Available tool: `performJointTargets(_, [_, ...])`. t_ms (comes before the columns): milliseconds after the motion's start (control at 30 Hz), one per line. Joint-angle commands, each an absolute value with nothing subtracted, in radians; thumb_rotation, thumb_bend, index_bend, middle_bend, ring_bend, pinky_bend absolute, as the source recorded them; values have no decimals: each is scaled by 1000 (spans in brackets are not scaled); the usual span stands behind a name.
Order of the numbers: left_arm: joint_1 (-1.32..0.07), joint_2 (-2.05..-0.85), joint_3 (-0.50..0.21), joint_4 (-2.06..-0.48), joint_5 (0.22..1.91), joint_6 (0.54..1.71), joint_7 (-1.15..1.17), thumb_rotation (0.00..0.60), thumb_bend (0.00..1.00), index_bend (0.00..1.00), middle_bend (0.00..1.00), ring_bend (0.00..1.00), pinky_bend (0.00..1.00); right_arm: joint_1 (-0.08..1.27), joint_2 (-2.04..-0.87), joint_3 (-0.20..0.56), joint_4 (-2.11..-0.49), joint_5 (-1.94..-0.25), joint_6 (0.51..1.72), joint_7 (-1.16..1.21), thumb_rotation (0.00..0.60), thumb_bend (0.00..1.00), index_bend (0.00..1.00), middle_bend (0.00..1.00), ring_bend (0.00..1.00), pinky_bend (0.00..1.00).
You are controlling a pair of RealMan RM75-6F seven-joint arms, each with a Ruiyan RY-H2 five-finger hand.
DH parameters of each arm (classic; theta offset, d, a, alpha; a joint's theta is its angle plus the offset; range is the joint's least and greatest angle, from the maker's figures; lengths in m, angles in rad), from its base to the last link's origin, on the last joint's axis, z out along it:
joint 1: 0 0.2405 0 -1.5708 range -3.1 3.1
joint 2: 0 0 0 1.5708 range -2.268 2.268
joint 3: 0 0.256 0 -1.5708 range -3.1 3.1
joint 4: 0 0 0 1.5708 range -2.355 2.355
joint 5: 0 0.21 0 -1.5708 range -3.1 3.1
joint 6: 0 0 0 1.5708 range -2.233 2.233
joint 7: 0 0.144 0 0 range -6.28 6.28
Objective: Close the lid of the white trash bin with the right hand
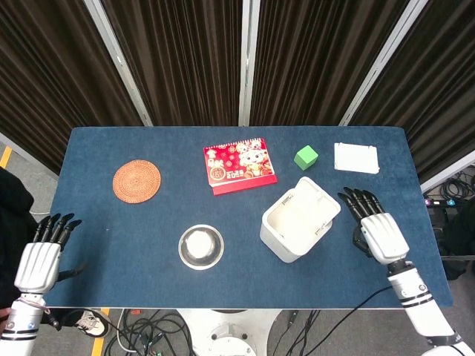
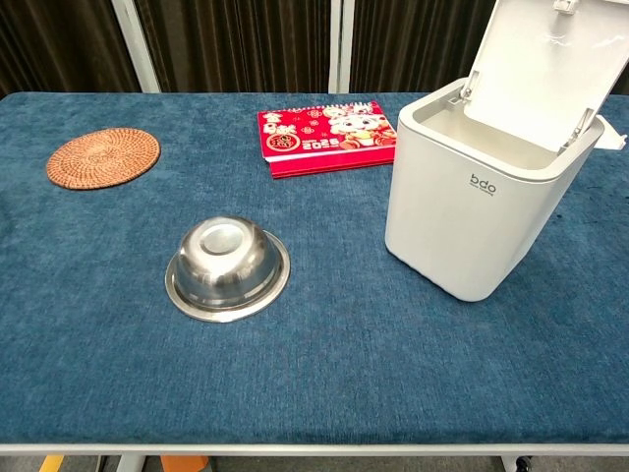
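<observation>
Lid (image 2: 543,74) raised and leaning back on its hinge, the white trash bin (image 1: 297,220) stands right of centre on the blue table (image 1: 111,222), its inside showing pale from the head view and a small dark logo on its front wall in the chest view. Just beside the bin on its right, the right hand (image 1: 375,228) hovers over the cloth with its dark fingers (image 1: 358,199) stretched apart and pointing toward the far edge, holding nothing and touching neither bin nor lid. At the table's near left corner, off the edge of the cloth, the left hand (image 1: 40,257) hangs with its fingers spread and likewise nothing in it. A steel bowl (image 1: 200,246) sits upside down to the left of the bin, near the front of the table. Behind it, a red calendar (image 1: 239,165) printed with cartoon figures lies flat, and a round woven coaster (image 1: 136,180) rests well apart to the left. Beyond the bin, a green cube (image 1: 306,157) sits near the far edge, with a flat white box (image 1: 356,158) beside it toward the right corner. Dark pleated curtains (image 1: 185,59) hang behind the table.
</observation>
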State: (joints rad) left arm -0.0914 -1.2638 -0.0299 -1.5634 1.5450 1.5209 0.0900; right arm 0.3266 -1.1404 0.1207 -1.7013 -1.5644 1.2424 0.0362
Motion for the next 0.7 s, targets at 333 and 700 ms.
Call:
performJointTargets(333, [-91, -1260, -25, -1563, 1551, 1520, 79, 600, 0, 186, 110, 43, 82, 357, -1136, 80, -1750, -1633, 1227, -25, 600, 1000, 0, 0, 0, 0])
performJointTargets(700, [-87, -1250, -17, -1576, 1572, 1533, 65, 600, 0, 186, 110, 43, 82, 397, -1159, 51, -1798, -1696, 1195, -111, 600, 1000, 0, 0, 0, 0])
